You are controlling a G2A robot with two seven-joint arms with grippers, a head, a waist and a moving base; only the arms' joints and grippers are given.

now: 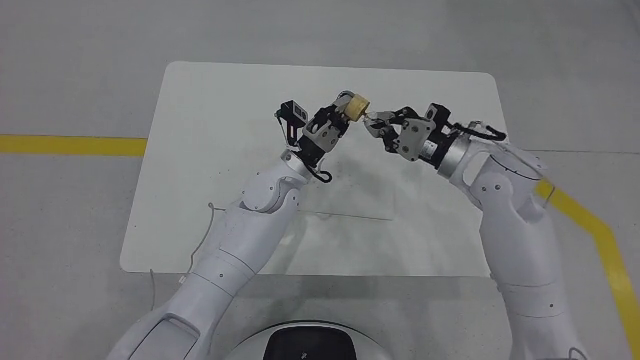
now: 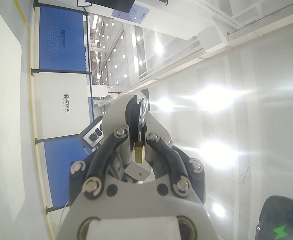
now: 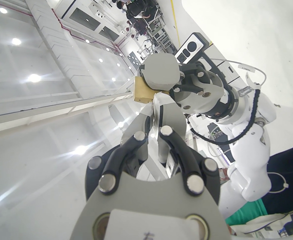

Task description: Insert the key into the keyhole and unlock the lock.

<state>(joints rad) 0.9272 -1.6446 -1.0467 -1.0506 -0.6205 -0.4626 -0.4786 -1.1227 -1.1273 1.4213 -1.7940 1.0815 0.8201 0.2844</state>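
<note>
- The lock [image 3: 141, 91], a small blocky brass body, is clamped between the left gripper's [image 1: 343, 112] grey pads, above the white table [image 1: 220, 160] near the middle of its far edge.
- The right gripper [image 1: 372, 125] pinches the flat, pale key [image 3: 156, 100], whose long axis points at the lock.

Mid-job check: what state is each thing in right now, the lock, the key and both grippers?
left gripper: shut on the lock.
right gripper: shut on the key.
lock: held up above the table; locked or unlocked cannot be told.
key: tip up at the lock's brass body; inserted or not cannot be told.
</note>
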